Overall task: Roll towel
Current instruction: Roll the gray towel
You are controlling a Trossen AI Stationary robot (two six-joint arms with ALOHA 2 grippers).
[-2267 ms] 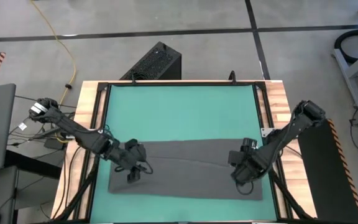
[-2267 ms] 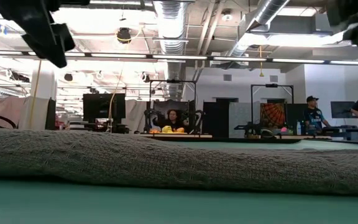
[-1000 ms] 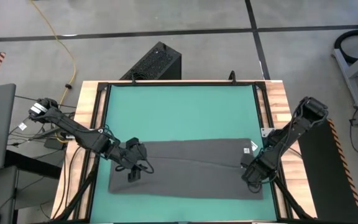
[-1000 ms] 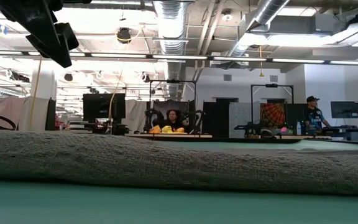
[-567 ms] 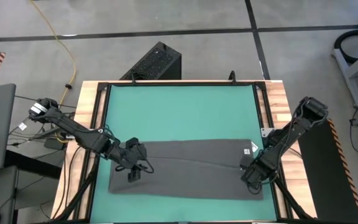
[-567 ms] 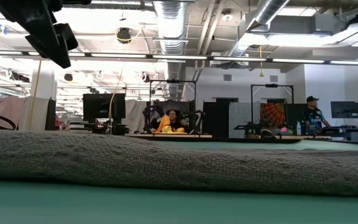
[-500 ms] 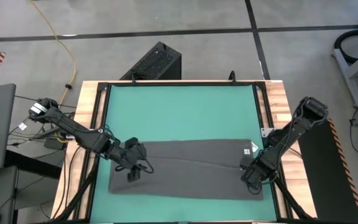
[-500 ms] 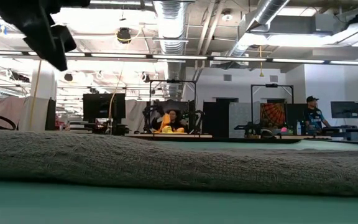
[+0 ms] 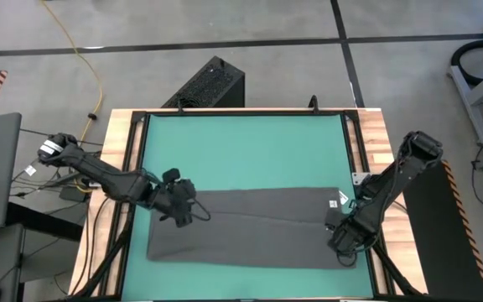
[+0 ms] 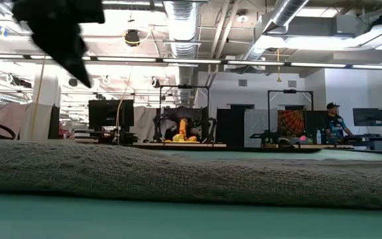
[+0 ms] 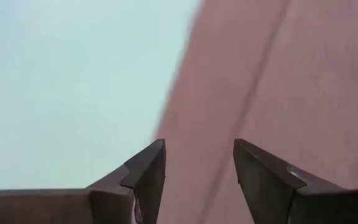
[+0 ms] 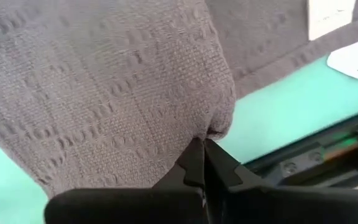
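The dark grey towel [image 9: 258, 226] lies flat as a long strip across the near half of the green mat [image 9: 241, 151]. It fills the foreground of the low view [image 10: 191, 176]. Its white tag [image 9: 340, 200] sits at the far right corner. My right gripper [image 9: 346, 239] stands over the towel's right edge, shut on the cloth [image 12: 104, 74]. My left gripper [image 9: 183, 214] hangs open above the towel's far left corner. In the left wrist view its fingers [image 11: 197, 165] straddle the towel's edge [image 11: 185, 124] without touching it. My right gripper pinches the towel's right edge [image 12: 215, 129] between its two fingertips, coming from above and pointing down. The cloth is drawn up into a small peak at the fingers. The rest of the towel lies on the mat.
A black frame rail [image 9: 137, 168] and wooden borders [image 9: 376, 143] surround the mat. Its far half is bare green. A black box [image 9: 212, 80] stands on the floor beyond the far edge. People [image 10: 333, 119] are in the room behind the table.
My left gripper has swung toward the table's far edge and tipped, and now hangs over the towel's far left corner. My right gripper has come down a little at the towel's right edge. The towel's body has stayed flat where it was.
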